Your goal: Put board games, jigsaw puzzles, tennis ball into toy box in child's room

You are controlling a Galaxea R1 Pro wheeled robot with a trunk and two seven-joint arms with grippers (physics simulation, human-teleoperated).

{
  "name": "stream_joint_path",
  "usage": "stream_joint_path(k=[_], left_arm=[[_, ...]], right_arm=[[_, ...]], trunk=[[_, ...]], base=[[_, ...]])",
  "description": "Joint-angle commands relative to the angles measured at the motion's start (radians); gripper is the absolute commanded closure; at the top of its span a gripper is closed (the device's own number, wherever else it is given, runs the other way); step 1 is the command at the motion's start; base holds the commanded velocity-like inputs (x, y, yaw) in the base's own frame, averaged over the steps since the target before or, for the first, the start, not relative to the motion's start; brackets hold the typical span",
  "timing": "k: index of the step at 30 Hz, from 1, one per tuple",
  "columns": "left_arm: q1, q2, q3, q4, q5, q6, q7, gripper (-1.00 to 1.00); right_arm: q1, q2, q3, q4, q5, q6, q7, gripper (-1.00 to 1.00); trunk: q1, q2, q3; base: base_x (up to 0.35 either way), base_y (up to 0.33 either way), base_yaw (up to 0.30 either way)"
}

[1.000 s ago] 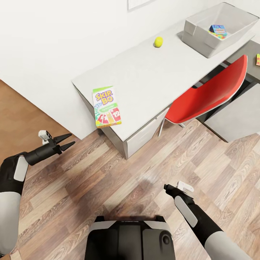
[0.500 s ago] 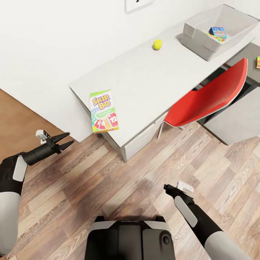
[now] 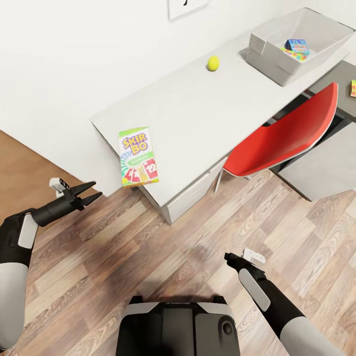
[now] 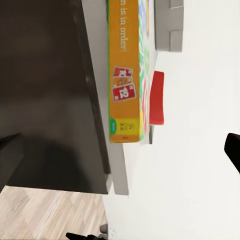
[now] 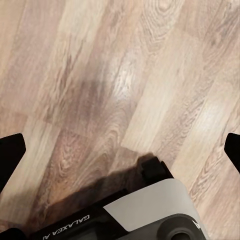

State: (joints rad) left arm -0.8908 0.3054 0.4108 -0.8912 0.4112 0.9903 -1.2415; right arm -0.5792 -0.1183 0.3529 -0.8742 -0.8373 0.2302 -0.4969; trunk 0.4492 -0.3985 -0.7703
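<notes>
Skip-Bo board game (image 3: 138, 156) lies flat at the near corner of the table (image 3: 198, 113); tennis ball (image 3: 213, 63) rests farther along the top; toy box (image 3: 277, 49) stands at the far end, holding a small blue game box (image 3: 297, 45); a red chair (image 3: 284, 133) is tucked beside the desk; left gripper (image 3: 88, 194) hangs over the wood floor (image 3: 163, 257) with fingers spread, empty; right gripper (image 3: 229, 257) points low, and whether it is spread I cannot tell.
</notes>
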Motion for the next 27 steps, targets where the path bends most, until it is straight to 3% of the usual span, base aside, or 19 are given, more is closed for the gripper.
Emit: stream_joint_path(k=[1, 14, 18, 21, 24, 27], left_arm=[[0.000, 0.000, 0.000, 0.000, 0.002, 0.007, -0.001, -1.00], [0.000, 0.000, 0.000, 0.000, 0.001, 0.007, -0.002, -1.00], [0.000, 0.000, 0.000, 0.000, 0.001, 0.007, -0.003, -1.00], [0.000, 0.000, 0.000, 0.000, 0.001, 0.007, -0.003, -1.00], [0.000, -0.001, 0.000, 0.000, 0.001, 0.007, -0.003, -1.00], [0.000, -0.001, 0.000, 0.000, 0.001, 0.007, -0.003, -1.00]], right_arm=[[-0.001, -0.001, 0.005, -0.002, -0.005, 0.003, -0.008, -1.00], [-0.001, -0.004, 0.003, -0.001, -0.006, 0.005, -0.008, -1.00], [-0.001, -0.017, -0.009, 0.000, -0.008, 0.007, -0.007, -1.00], [-0.001, -0.041, -0.049, 0.008, -0.026, 0.008, -0.003, -1.00], [0.000, -0.068, -0.106, 0.029, -0.077, 0.010, 0.028, -1.00], [0.001, -0.095, -0.150, 0.079, -0.145, 0.011, 0.115, -1.00]], trunk=[[0.001, -0.002, -0.001], [0.001, -0.002, -0.001], [0.001, -0.002, -0.001], [0.001, -0.002, -0.001], [0.001, -0.002, -0.001], [0.001, -0.002, -0.001]], base=[[0.147, -0.149, 0.000], [0.056, -0.061, 0.000], [0.002, -0.003, 0.000], [0.000, 0.000, 0.000], [0.000, 0.000, 0.000], [0.000, 0.000, 0.000]])
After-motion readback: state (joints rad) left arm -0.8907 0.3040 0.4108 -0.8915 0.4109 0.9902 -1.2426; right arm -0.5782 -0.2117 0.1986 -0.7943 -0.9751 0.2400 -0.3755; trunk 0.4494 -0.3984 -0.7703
